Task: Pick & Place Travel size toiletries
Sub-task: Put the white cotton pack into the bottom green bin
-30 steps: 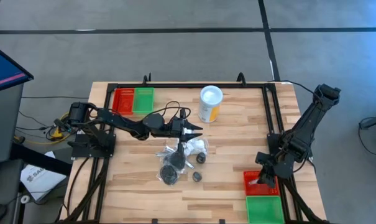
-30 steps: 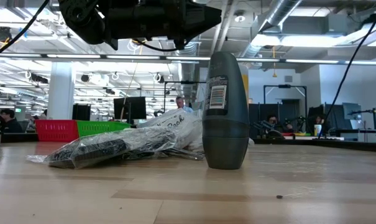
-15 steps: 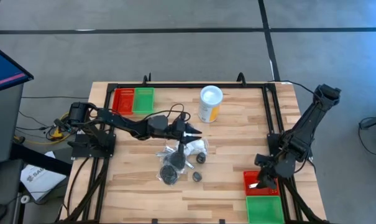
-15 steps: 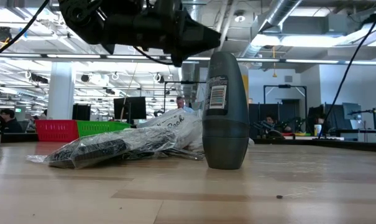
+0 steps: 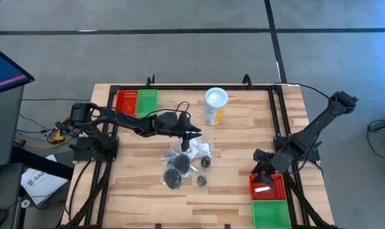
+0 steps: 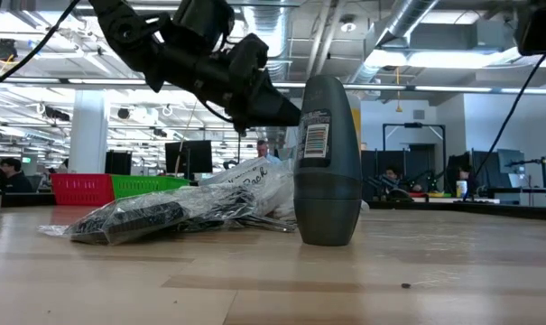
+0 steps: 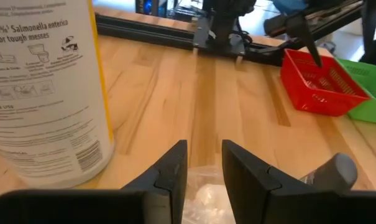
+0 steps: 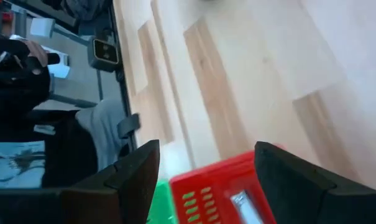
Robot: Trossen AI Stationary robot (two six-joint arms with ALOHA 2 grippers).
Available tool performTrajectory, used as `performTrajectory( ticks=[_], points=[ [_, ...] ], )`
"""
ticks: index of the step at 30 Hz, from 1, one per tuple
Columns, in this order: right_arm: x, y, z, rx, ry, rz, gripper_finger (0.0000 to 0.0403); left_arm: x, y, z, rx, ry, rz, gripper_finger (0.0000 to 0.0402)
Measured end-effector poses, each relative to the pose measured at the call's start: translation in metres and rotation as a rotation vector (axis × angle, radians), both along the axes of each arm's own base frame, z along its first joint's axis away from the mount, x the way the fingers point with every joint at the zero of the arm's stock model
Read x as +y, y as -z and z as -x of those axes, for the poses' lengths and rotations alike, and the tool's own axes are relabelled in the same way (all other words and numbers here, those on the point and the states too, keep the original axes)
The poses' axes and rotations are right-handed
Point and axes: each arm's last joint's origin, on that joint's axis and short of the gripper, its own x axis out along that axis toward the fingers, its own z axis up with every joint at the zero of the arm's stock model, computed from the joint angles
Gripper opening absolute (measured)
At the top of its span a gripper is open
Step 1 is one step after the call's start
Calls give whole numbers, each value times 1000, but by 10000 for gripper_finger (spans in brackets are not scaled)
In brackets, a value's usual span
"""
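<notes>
From above, I have the left end effector (image 5: 189,136) angled down over the wrapped toiletries heap (image 5: 182,161) mid-desk, fingers slightly parted, holding nothing. The right end effector (image 5: 263,170) hangs partly open above the near-right red mesh basket (image 5: 276,184), a silvery tube (image 5: 263,189) lying inside. At desk level, the dark grey roll-on bottle (image 6: 326,162) stands upright right of the heap. Left wrist: the tall yellow-and-white canister (image 7: 48,87) crowds one side.

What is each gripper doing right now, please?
Left gripper: jaws slightly apart, holding nothing, above the toiletries pile.
Right gripper: jaws open, empty, over the red bin.
</notes>
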Motion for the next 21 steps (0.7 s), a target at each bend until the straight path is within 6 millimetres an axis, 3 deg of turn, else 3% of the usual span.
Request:
performTrajectory(
  ticks=[8,15,21],
  points=[
    [-14,-1,-11,-62,-3,101,249,14,6,4,57,34,67,92],
    [-22,-5,-20,-144,4,145,249,27,24,4,125,38,103,92],
    [-25,-8,-24,-200,-10,177,249,30,38,3,148,147,196,92]
  ],
)
